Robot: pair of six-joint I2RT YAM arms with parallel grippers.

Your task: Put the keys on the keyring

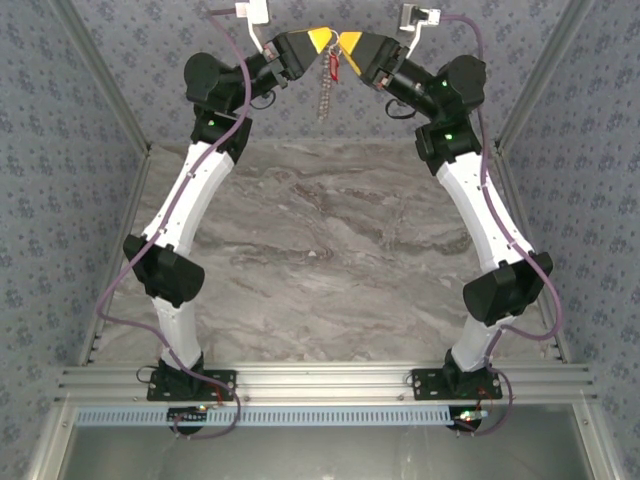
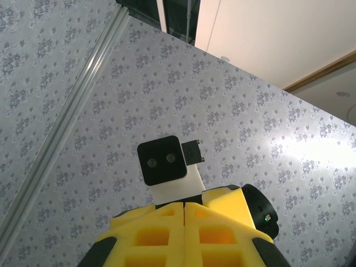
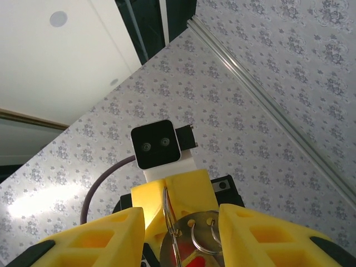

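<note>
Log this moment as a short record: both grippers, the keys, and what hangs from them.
left gripper: shut, raised high, tip to tip with the right one
right gripper: fingers apart, the key bunch between them
keys: red-headed key in a bunch with metal rings, up in the air where the grippers meet
chain: hangs straight down from the bunch
table: marbled top, well below the keys

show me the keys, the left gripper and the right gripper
keys [image 3: 186, 247]: right wrist view, metal piece below the rings
left gripper [image 2: 184, 214]: left wrist view, seam between its closed yellow fingers
right gripper [image 1: 350, 42]: top external view, tip of its yellow fingers
</note>
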